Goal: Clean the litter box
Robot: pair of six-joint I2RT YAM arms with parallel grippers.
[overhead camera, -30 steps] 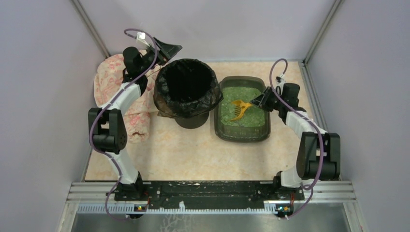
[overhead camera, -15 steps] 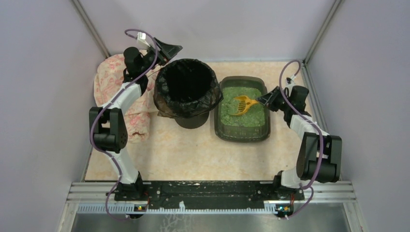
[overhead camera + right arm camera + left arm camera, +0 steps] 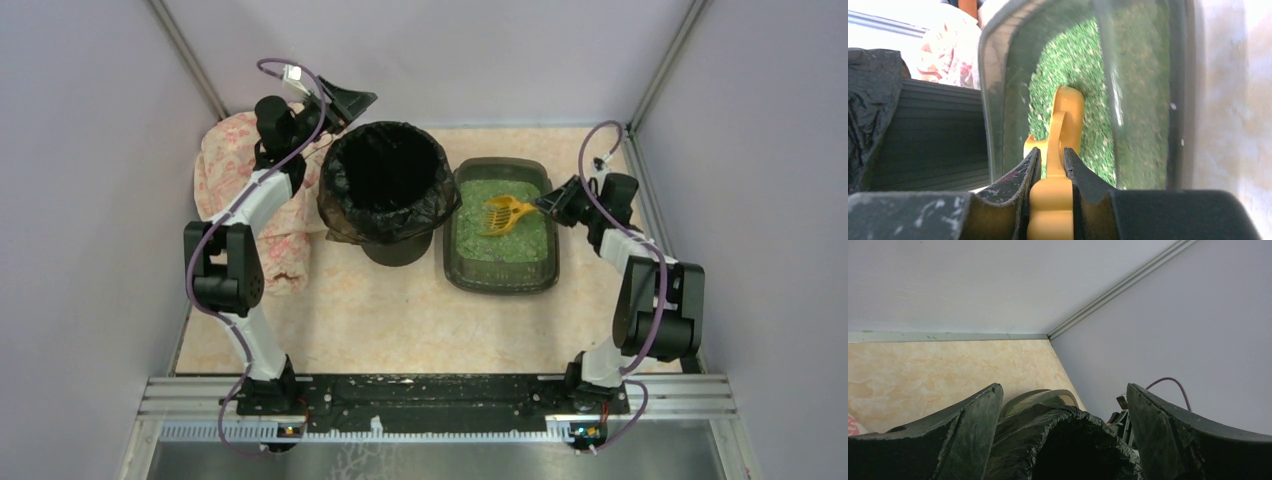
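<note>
Right gripper (image 3: 548,204) is clamping the yellow scoop (image 3: 503,214) over the litter box (image 3: 500,278).
Left gripper (image 3: 352,102) is hovering wide open at the far-left rim of the black-bagged bin (image 3: 345,215).

Overhead view: bright, even, diffuse light with no hard shadows. Only a soft shadow lies below the bin (image 3: 345,215), whose black inside shows no detail. The picture is sharp to its edges, with a mottled sheen on the metal sheet (image 3: 450,462) along the bottom.

Left wrist view: the pale walls are evenly lit, and the left gripper (image 3: 1063,387) fills the lower corners as dark, slightly soft shapes.

Right wrist view: the upper left is washed out, and the table (image 3: 1233,100) at the right bleaches almost white. A pale glare streak crosses the litter box (image 3: 990,100) in the upper middle. At the bottom, the right gripper (image 3: 1052,150) and the yellow scoop (image 3: 1065,110) handle are blurred.
</note>
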